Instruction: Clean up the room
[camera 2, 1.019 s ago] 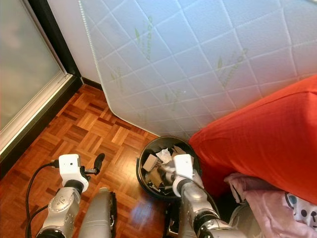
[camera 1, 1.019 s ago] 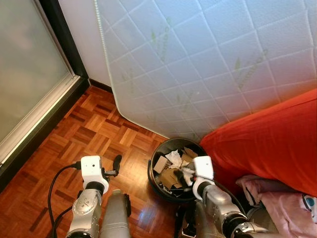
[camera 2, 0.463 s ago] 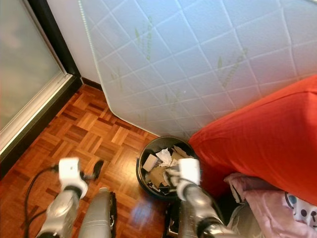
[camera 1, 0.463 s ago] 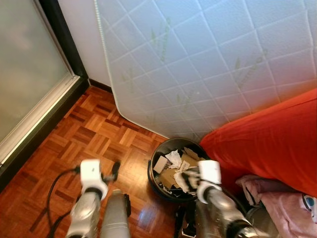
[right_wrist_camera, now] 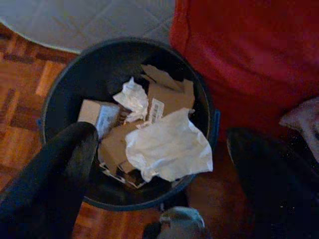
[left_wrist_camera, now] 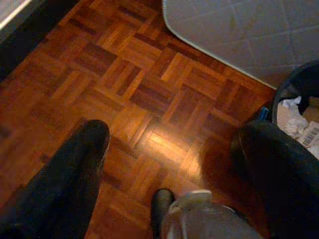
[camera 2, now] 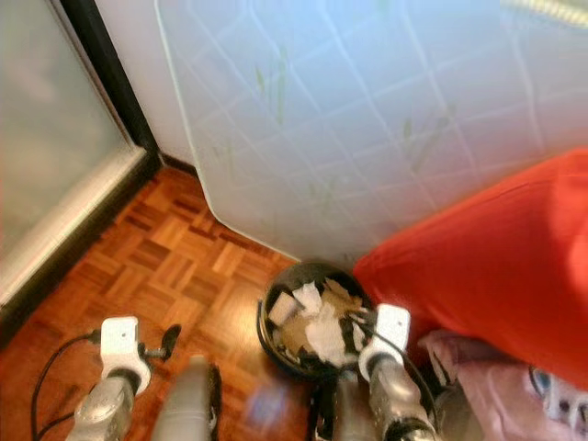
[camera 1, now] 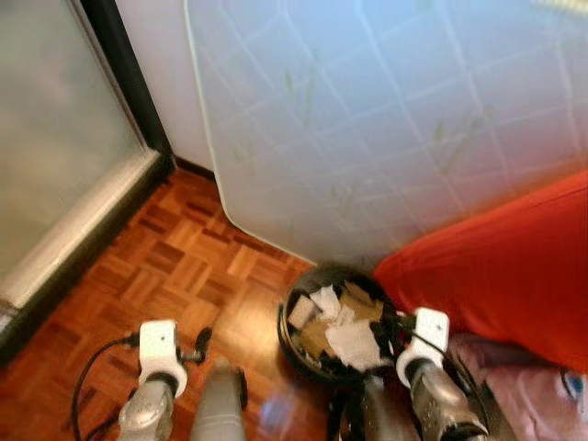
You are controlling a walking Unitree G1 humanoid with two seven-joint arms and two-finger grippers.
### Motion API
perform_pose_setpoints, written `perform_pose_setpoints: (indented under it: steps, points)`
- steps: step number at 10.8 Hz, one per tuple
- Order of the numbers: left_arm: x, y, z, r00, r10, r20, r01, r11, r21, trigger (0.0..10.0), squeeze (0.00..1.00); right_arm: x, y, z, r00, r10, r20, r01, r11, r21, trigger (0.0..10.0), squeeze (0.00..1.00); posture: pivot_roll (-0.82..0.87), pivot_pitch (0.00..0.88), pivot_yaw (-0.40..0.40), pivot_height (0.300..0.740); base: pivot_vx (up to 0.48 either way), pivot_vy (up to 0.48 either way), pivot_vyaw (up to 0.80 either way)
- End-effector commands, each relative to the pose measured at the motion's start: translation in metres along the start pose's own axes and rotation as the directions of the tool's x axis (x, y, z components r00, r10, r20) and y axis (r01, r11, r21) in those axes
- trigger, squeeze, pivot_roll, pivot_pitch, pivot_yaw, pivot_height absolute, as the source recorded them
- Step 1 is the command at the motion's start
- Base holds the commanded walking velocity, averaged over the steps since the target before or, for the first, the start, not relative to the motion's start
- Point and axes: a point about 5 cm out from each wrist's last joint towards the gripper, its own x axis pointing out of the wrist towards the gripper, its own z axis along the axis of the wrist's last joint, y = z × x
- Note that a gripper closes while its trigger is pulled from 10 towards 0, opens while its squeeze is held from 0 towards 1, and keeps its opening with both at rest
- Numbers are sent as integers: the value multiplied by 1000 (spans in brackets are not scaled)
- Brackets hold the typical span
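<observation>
On glossy parquet (left_wrist_camera: 149,99), the right pincer (right_wrist_camera: 164,164) gapes wide over a round bin (right_wrist_camera: 65,79) of crumpled paper (right_wrist_camera: 169,147).

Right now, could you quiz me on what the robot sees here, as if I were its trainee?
1. True or false: the black bin already holds cardboard scraps and a crumpled white paper.
2. What stands directly behind the bin? A) a wooden chair B) a white quilted mattress leaning upright C) a bookshelf
3. Fill in: the right gripper hangs open above the ____, while the left gripper is open over the parquet floor.

Key: 1 true; 2 B; 3 bin. The red bedding lies on the bin's right.
</observation>
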Motion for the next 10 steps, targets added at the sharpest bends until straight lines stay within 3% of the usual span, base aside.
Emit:
perform_pose_setpoints:
  steps: [1, 5, 7, 10]
  points:
    - [-7, 2, -15, 997, 2, -72, -1, 1000, 18, 10000, 0, -3, -9, -6, 999, -34, -6, 34, 999, 31, 10000, 0, 253, 231, -32, 725, 0, 0, 0]
    - [-17, 8, -37, 983, 42, -178, -38, 999, 26, 10000, 0, -6, -16, -11, 997, -76, -19, 76, 996, 36, 10000, 0, 239, 195, -34, 740, 0, 0, 0]
    - [-25, 14, -49, 967, 68, -247, -62, 998, 34, 10000, 0, -12, -26, -23, 990, -124, -73, 126, 992, 27, 10000, 0, 237, 170, -33, 740, 0, 0, 0]
    - [-37, 20, -67, 932, 99, -349, -92, 995, 35, 10000, 0, -30, -38, -61, 963, -173, -208, 171, 985, -26, 10000, 0, 237, 102, -30, 740, 0, 0, 0]
